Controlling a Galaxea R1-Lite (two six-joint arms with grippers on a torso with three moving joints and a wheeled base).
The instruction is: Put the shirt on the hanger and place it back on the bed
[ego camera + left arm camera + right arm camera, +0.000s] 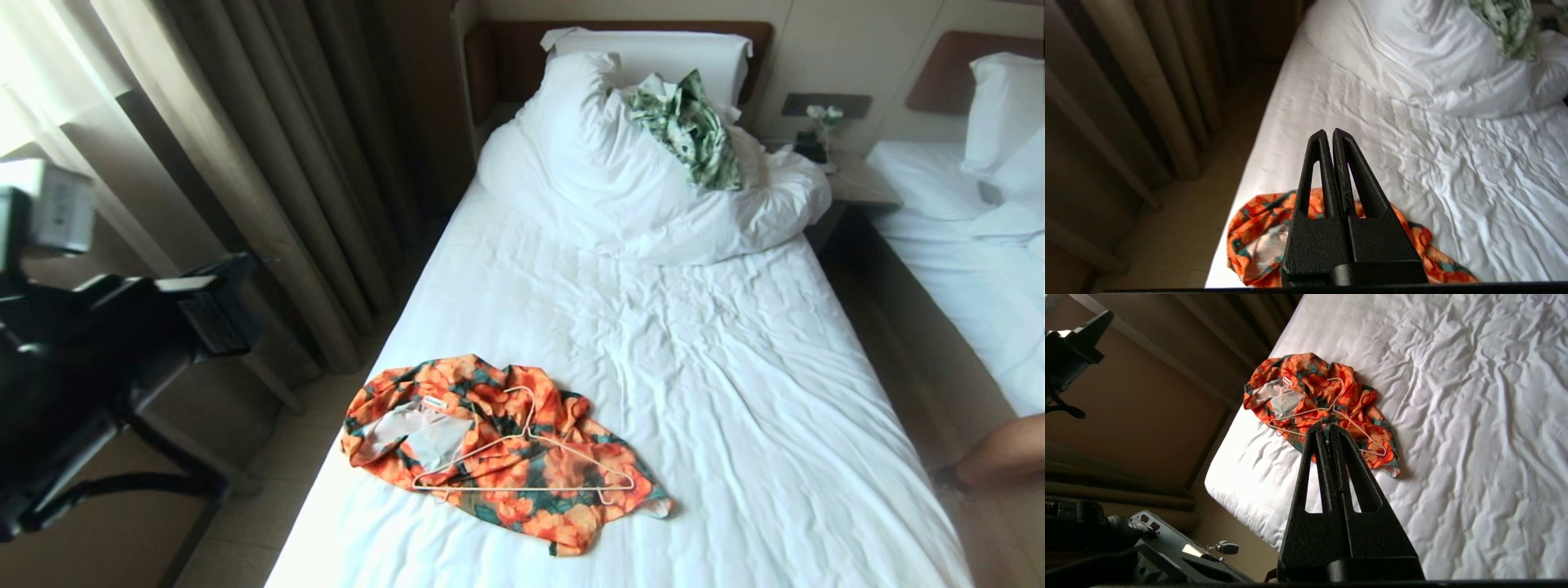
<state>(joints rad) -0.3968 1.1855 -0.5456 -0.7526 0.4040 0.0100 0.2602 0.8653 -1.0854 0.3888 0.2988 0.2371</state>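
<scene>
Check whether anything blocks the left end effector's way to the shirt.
Nothing visible does. The left end effector hangs shut above the shirt, with only open air between; the hanger lies on top of the shirt.

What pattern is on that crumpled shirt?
Large orange flowers with dark green leaves on the short-sleeved shirt; clearest in the head view.

Hotel twin room | bed (735, 392) centre frame, second bed (963, 245) right edge | curtains (269, 163) upper left
</scene>
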